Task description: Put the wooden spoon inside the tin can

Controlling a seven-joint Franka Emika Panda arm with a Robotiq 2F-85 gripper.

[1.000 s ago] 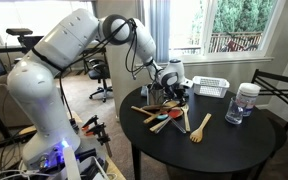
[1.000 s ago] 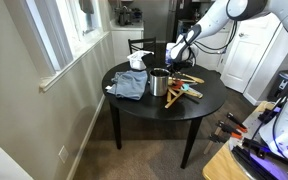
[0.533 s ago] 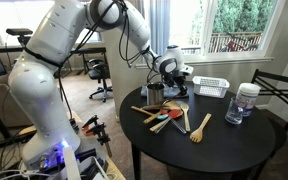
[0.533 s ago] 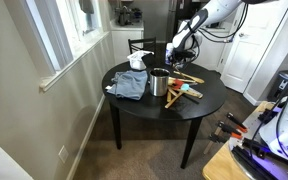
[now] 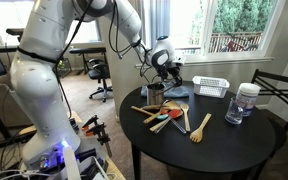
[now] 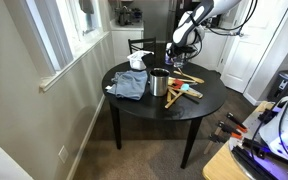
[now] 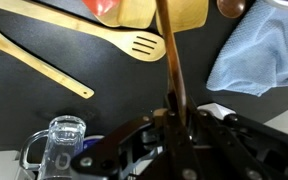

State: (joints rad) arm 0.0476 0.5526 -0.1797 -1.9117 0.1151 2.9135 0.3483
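My gripper (image 5: 168, 64) hangs above the black round table (image 5: 234, 140), up and slightly to the side of the tin can (image 5: 155, 95). It also shows above the table's far side in an exterior view (image 6: 182, 45). In the wrist view the gripper (image 7: 174, 125) is shut on the dark handle of a wooden spoon (image 7: 167, 55), which points away from the jaws toward the table. The tin can (image 6: 160, 83) stands upright beside a blue cloth (image 6: 131, 84). The spoon's bowl is hard to make out.
Several other wooden utensils (image 5: 174, 118) lie in a pile by the can, including a slotted spatula (image 7: 84, 45). A white slatted basket (image 5: 211, 87) and a clear jar with a white lid (image 5: 246, 103) stand further along the table. A chair (image 5: 279, 88) stands behind the table.
The arm has lifted: the gripper has risen from the utensil pile with the spoon in it and now hangs higher above the table.
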